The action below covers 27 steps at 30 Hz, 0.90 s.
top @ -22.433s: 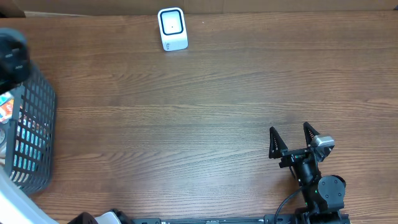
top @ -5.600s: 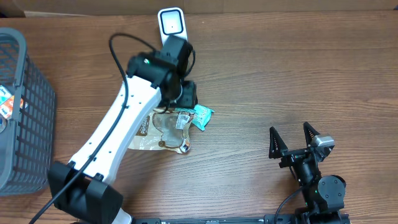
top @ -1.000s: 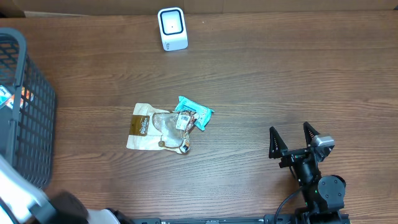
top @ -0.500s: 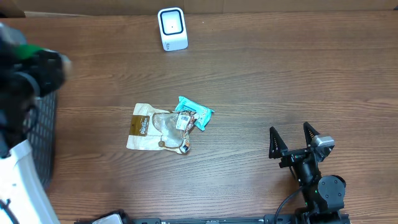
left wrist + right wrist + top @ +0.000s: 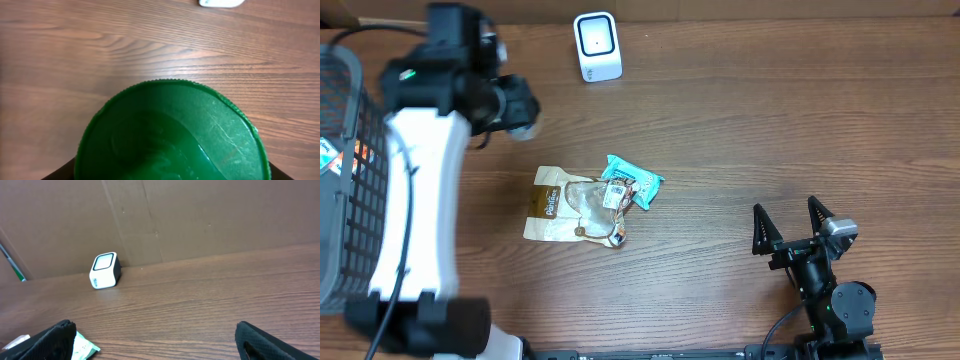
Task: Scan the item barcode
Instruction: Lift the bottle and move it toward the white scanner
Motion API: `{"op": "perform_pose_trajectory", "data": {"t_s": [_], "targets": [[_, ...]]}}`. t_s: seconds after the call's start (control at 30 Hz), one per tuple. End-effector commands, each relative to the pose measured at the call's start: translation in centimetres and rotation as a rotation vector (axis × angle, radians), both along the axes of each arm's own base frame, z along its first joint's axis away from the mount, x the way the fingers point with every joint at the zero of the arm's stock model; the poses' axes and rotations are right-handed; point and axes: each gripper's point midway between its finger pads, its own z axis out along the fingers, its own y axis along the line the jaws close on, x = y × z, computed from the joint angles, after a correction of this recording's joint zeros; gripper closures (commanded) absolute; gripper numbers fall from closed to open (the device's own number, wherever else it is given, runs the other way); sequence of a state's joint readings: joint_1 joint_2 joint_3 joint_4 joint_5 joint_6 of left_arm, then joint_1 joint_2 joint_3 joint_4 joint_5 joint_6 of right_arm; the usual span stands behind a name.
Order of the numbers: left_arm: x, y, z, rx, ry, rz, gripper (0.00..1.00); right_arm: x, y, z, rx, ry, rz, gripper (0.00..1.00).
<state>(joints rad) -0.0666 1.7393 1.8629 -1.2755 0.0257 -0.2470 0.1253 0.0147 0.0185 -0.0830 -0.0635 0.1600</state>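
- Basket [image 5: 350, 250] sits at the tabletop's [image 5: 770, 120] left edge.
- Left hand [image 5: 520, 105] grips a green-lidded item [image 5: 170, 135] (the lid fills the wrist view) over bare wood, between basket and scanner.
- Pouch [image 5: 555, 205] lies mid-tabletop.
- Scanner [image 5: 597, 45] stands at the far edge.
- Teal packet [image 5: 638, 180] touches the pouch's right side.
- Right hand [image 5: 785, 207] stands wide, holding nothing, near right.

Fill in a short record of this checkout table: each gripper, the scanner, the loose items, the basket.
left gripper: closed around a green-lidded container, above the table, left of the scanner
right gripper: open, empty, at the near right
scanner: white, at the far edge
loose items: tan pouch and teal packet, overlapping, mid-table
basket: dark mesh, left edge
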Motion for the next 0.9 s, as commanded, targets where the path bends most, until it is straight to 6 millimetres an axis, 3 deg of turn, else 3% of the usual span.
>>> {"op": "perform_pose_trajectory", "data": {"t_s": [0.0,0.2,0.53,0.73,0.87], "targets": [[1.7,-3.0,-2.6,0.004,0.029,-0.053,0.43,0.0,0.1,-0.1,0.0,-0.006,0.006,0.0],[4.1,-7.0,-8.7,0.018,0.106,-0.126,0.43,0.0,0.1,-0.1,0.0,-0.006,0.006,0.0],[3.5,-7.8,-17.5,0.074,0.314,-0.1,0.43,0.0,0.1,-0.1,0.0,-0.006,0.006,0.0],[3.1,-8.4,-19.2,0.079,0.353,-0.101,0.42,0.0,0.1,-0.1,0.0,-0.006,0.006,0.0],[2.9,-8.4,-19.2,0.083,0.358,-0.103,0.32,0.0,0.1,-0.1,0.0,-0.006,0.006,0.0]]}}
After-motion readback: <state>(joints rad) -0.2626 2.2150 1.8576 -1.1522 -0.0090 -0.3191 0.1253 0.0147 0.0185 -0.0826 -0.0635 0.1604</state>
